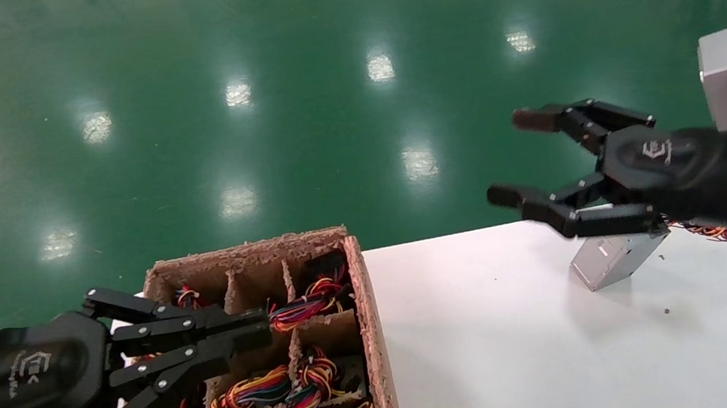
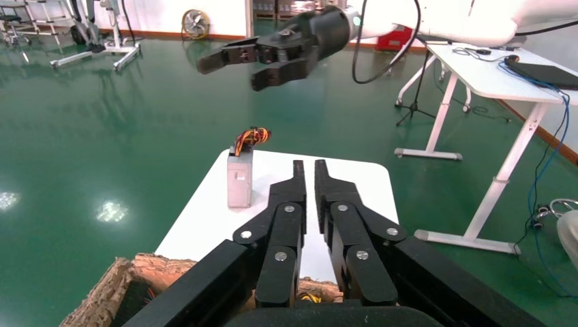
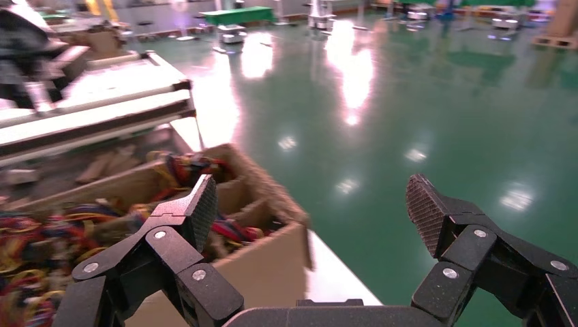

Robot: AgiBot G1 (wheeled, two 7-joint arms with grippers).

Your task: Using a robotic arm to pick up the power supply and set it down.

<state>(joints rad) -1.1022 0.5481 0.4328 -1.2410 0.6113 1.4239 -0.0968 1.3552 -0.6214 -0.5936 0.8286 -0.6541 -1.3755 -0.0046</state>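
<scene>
Standing on the white table, near its far right corner, the power supply is a small grey metal box with its bundle of red, yellow and black wires trailing off behind it. Nothing is touching it. The right gripper hangs in the air above and just beyond the box, its two black fingers spread wide with nothing between them; the ribbed pads show plainly in its own wrist view. Off to the left, the left gripper sits over a cardboard box divided into compartments stuffed with more coloured wire bundles. Its fingers look drawn nearly together, a thin gap showing between them in the left wrist view, and they seem to grip nothing, though from here I can't be sure.
</scene>
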